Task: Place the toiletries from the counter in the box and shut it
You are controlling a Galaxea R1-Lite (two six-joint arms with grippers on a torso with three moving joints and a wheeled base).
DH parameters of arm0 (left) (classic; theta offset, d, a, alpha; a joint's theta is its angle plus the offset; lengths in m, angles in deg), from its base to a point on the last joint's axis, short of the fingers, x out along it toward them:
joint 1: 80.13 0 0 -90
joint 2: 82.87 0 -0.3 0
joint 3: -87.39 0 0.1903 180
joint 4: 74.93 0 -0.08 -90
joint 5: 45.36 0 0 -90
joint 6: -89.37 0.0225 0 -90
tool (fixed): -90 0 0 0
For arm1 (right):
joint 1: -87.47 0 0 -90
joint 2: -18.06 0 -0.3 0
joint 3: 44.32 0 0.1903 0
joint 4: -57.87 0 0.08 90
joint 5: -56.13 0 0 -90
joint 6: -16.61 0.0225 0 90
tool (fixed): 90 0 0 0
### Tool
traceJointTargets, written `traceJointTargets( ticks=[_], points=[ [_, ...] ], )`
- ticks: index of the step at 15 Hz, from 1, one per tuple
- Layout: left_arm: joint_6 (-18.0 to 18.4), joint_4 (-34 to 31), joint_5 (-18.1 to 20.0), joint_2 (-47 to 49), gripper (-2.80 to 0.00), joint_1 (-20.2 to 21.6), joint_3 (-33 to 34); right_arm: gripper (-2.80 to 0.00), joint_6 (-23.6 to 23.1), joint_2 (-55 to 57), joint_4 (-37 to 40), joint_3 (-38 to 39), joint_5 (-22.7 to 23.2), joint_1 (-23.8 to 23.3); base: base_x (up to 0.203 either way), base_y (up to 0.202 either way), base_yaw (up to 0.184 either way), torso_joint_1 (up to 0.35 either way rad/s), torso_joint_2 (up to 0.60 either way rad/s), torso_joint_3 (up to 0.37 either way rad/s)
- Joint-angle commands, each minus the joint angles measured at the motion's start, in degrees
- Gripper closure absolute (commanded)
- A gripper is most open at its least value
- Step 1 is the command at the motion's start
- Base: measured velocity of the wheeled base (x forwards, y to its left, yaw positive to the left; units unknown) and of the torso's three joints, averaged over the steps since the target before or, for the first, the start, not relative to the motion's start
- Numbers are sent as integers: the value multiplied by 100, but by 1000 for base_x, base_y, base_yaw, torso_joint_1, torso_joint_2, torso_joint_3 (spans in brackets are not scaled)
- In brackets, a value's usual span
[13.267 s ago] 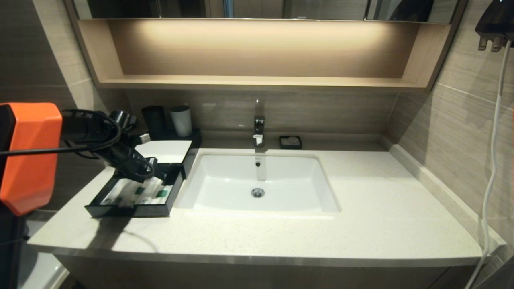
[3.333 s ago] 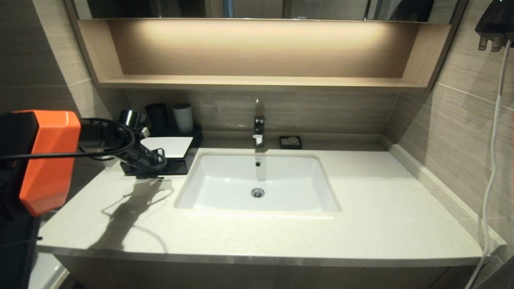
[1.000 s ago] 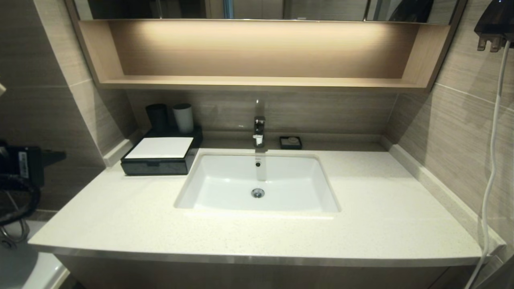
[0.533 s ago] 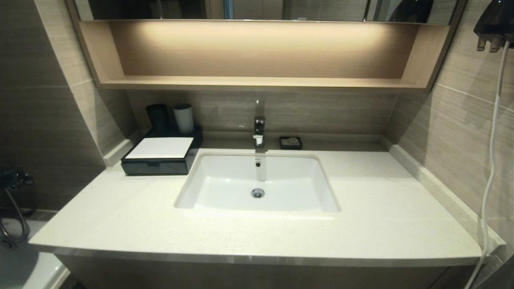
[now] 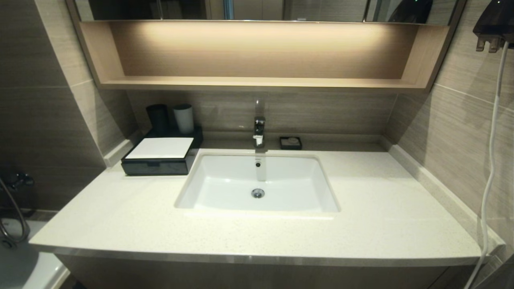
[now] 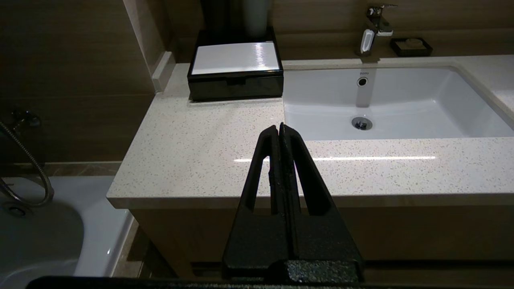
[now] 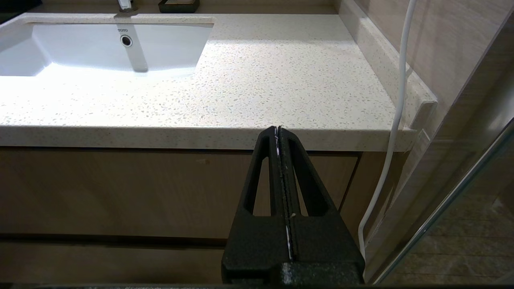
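Speckled counter (image 5: 160,224), low black white-topped box (image 5: 158,156), drawer flush.

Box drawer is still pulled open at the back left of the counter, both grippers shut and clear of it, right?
Not quite: the box drawer is pushed in flush, as the head view shows. It does sit back left on the counter, with the left gripper and right gripper shut and clear.

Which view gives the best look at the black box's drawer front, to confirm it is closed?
The left wrist view: it faces the box squarely, its drawer front flush under the white top. The head view shows the box from above, at an angle. The right wrist view misses it.
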Motion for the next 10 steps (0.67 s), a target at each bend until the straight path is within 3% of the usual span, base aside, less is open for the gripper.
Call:
traceJointTargets(
  ticks=[1, 10],
  points=[
    [0, -7, 2, -565, 0, -22, 233, 0, 0, 0, 0, 0, 0, 0, 0, 0, 0, 0, 0, 0],
    [22, -23, -22, -1757, 0, -202, 1043, 0, 0, 0, 0, 0, 0, 0, 0, 0, 0, 0, 0, 0]
  ],
)
